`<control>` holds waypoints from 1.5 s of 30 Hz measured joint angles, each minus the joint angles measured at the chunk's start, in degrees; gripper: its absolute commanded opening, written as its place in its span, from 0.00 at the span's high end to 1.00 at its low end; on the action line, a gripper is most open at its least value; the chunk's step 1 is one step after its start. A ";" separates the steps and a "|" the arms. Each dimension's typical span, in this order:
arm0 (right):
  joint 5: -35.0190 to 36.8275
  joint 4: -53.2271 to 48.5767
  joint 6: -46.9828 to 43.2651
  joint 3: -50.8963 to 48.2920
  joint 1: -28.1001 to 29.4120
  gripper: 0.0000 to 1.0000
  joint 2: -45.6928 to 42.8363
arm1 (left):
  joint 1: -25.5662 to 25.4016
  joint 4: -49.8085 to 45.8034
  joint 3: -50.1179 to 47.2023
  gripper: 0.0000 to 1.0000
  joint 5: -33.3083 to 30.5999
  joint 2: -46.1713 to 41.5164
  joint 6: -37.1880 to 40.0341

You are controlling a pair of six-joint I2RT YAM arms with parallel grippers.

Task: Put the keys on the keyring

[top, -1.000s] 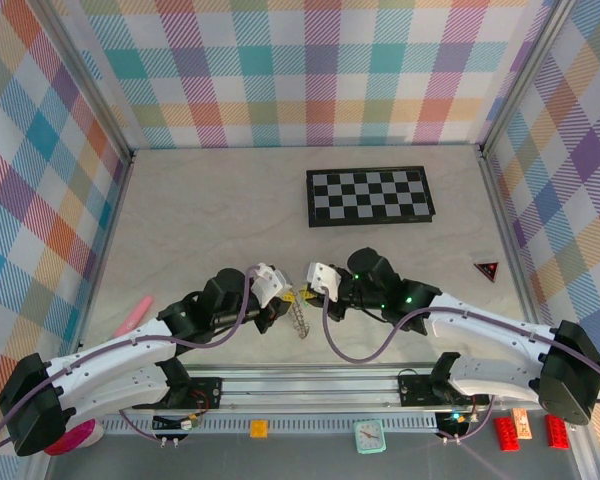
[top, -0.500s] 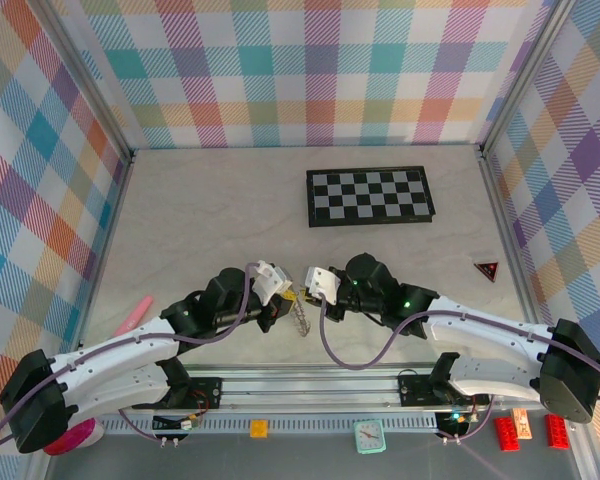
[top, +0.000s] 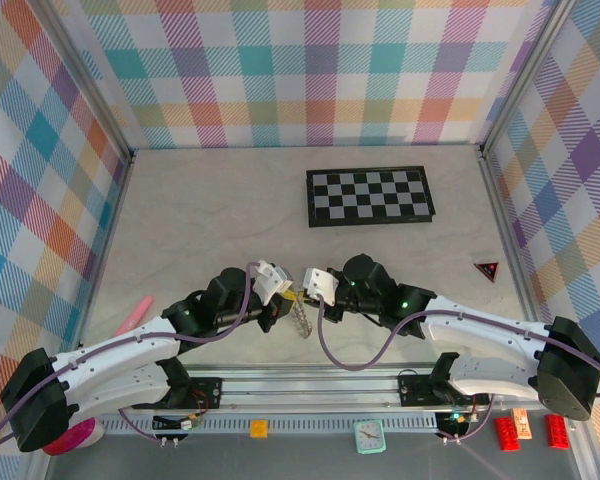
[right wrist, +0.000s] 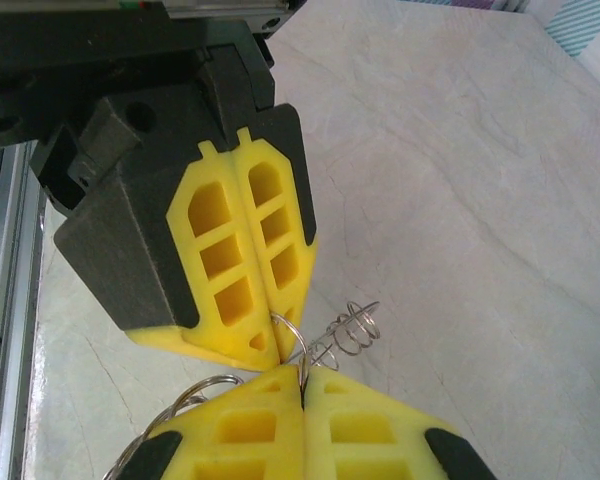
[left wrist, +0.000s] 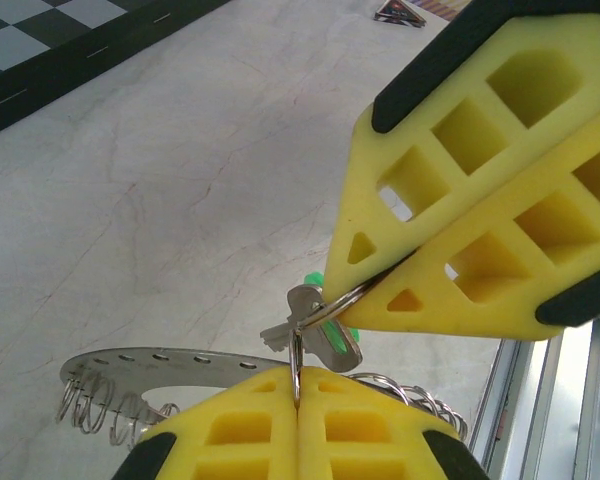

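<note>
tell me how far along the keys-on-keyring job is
Done: the left gripper and right gripper are both shut, tip to tip, each pinching its own thin wire loop. In hand: a green-headed key hangs at those loops between them; whether it is fully threaded is unclear. Left: probably working the keys all the way on. The keyring, flat and grey, shows beside the left gripper.

right arm's fingers [left wrist: 460, 180] edged down
</note>
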 measured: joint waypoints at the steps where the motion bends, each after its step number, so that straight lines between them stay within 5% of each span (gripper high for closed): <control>1: 0.00 0.17 0.02 0.00 0.00 1.00 0.00 | 0.00 0.00 0.02 1.00 0.00 0.04 0.00; 45: 1.84 1.36 -0.87 -0.48 0.44 1.00 -0.55 | 0.00 1.27 -0.20 1.00 0.00 0.48 -0.24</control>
